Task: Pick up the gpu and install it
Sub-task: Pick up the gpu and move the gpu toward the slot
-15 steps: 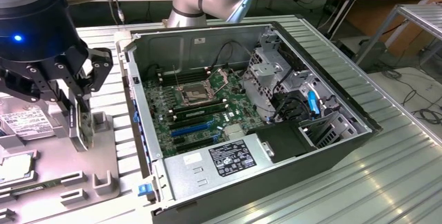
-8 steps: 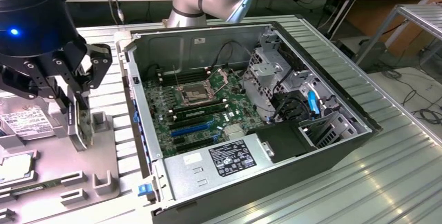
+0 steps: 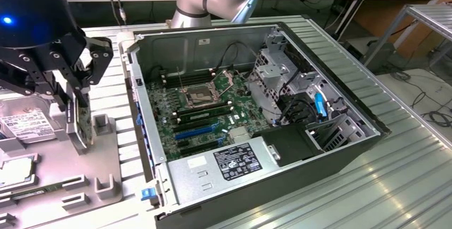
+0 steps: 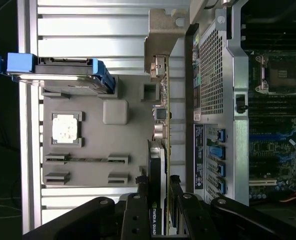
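Observation:
The gpu [image 3: 80, 128] stands on edge over the grey holder tray [image 3: 99, 179] at the exterior view's left, just beside the open computer case [image 3: 353, 118]. My black gripper [image 3: 76, 102] comes down on it from above, one finger against each face of the card, now opening. In the wrist view the gpu [image 4: 163, 125] runs edge-on between the tray and the case wall. Its black shroud and green board are between my gripper's fingers. The card's lower edge is hidden, so I cannot tell whether it rests in its slot or hangs above it.
The motherboard [image 3: 205, 102] lies in the case with blue and black slots near its front. On the tray sit a silver hard drive [image 3: 25, 126], a CPU [image 3: 14, 168] and a memory stick [image 3: 35, 192]. The case's side wall [image 4: 232, 75] is close to the card.

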Controlling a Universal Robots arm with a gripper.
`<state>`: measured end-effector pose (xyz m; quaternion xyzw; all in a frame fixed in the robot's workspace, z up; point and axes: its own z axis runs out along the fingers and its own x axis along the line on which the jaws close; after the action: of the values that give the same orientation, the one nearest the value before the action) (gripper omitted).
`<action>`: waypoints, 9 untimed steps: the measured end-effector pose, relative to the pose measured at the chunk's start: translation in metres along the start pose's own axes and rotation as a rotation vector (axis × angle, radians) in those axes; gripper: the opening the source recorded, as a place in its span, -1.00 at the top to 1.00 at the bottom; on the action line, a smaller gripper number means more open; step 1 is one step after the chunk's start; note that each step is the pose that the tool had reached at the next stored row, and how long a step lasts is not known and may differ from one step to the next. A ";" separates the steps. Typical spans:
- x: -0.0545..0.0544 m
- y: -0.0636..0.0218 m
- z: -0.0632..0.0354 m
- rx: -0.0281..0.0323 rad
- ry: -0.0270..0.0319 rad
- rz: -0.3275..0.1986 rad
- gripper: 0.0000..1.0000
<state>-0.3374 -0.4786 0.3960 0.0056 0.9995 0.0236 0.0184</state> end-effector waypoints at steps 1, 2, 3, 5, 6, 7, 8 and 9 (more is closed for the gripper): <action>0.000 0.0000 -0.0011 0.0000 0.0000 0.000 0.46; 0.000 0.0001 -0.0024 0.0000 0.0000 0.000 0.46; 0.000 0.0001 -0.0030 0.0000 0.0000 0.000 0.46; 0.000 0.0002 -0.0035 -0.0002 -0.0001 0.000 0.46; 0.000 0.0002 -0.0039 -0.0001 0.0000 0.000 0.46; 0.000 0.0002 -0.0043 -0.0002 0.0000 0.000 0.46; 0.000 0.0002 -0.0048 -0.0003 0.0000 0.000 0.46; 0.000 0.0002 -0.0051 -0.0004 0.0000 0.000 0.46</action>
<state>-0.3374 -0.4787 0.4011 0.0056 0.9995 0.0238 0.0184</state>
